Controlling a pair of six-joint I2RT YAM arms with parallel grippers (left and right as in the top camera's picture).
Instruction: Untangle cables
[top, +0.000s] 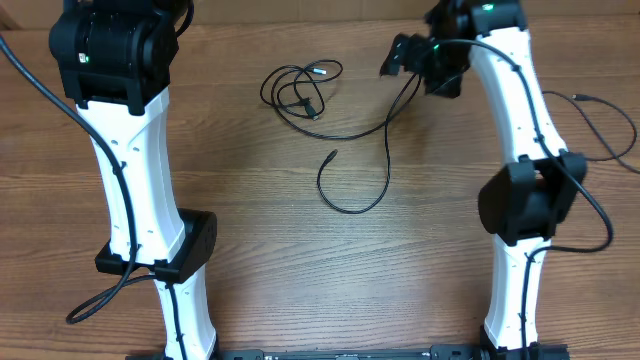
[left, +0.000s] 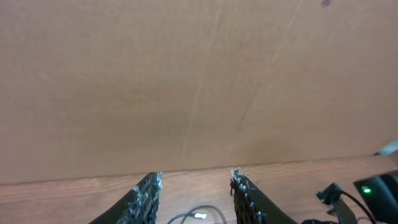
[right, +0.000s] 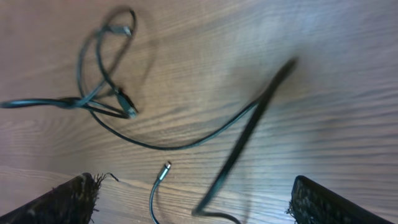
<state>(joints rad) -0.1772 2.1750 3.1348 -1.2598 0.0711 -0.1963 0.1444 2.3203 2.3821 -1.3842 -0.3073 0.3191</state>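
Overhead, the cables (top: 313, 110) lie beside the right gripper (right: 193, 182), whose jaws gape, one strand rising between them ungripped. Left gripper (left: 194, 180) parted, empty. Light, limp wire, I judge: pinch near an end.

black cables (top: 388, 165), brown wood-grain table (top: 260, 260), white arms (top: 125, 170) with black joints.

no legible text, no labels or numbers, nothing readable anywhere
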